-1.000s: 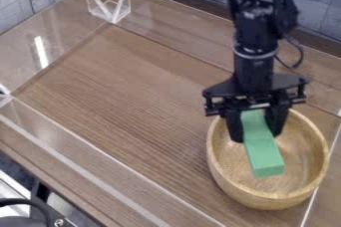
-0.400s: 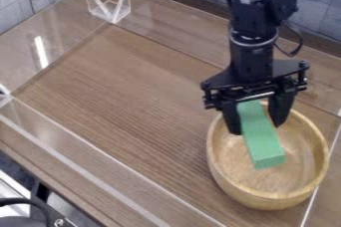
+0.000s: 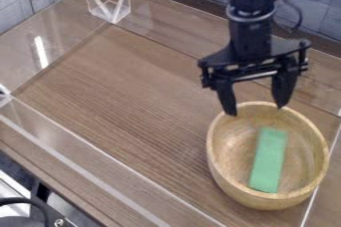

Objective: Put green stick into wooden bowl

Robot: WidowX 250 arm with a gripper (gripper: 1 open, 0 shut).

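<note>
The green stick [image 3: 270, 159] has been released and lies flat in the wooden bowl [image 3: 224, 161], below the raised, open, empty gripper [image 3: 256, 102]; the task looks complete.

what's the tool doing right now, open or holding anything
Tool: open, holding nothing; the green stick lies flat in the wooden bowl below it.

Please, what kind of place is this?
Probably a robot test bench: a wood-grain table with clear plastic walls, a black gripper open above a wooden bowl holding a green stick.
</note>
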